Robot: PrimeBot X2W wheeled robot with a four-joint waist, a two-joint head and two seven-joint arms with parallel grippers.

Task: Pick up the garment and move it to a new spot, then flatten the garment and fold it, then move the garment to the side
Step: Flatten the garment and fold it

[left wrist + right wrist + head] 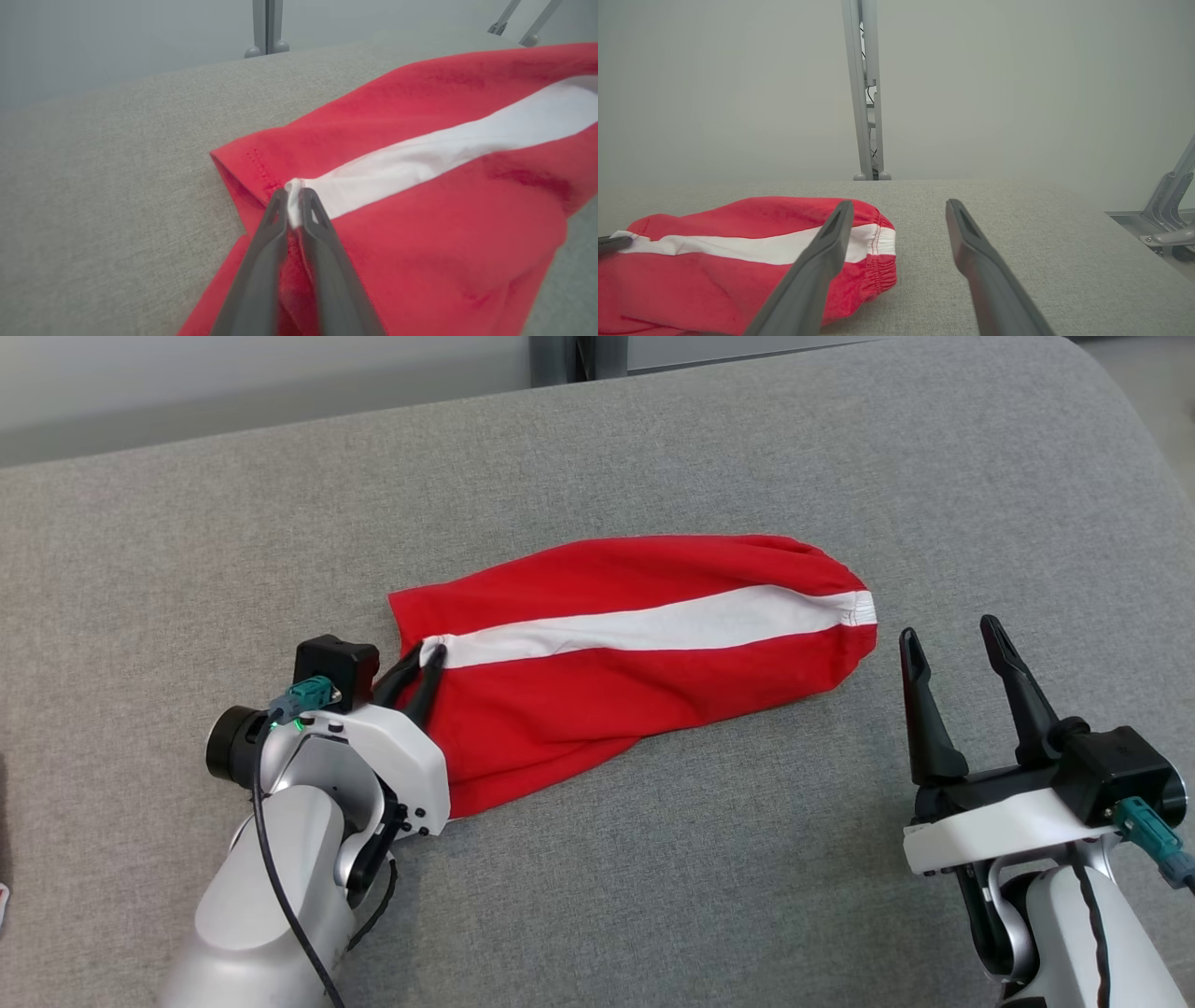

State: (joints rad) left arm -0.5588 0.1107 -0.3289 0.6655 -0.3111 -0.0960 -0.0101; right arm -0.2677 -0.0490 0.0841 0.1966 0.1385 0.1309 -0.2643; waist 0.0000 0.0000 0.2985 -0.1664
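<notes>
A red fabric garment (pixel 607 700) with a white stripe is laid across the middle of a grey woven surface (pixel 653 448). Its left hem is pinched at the stripe's end by the low-angled left gripper (pixel 428 658). The right gripper (pixel 948 635) is held spread wide, just beside the garment's elastic end.

Grey woven surface (pixel 653 859), grey metal post (pixel 859 116) behind its far edge, pale wall (pixel 714 93) beyond
</notes>
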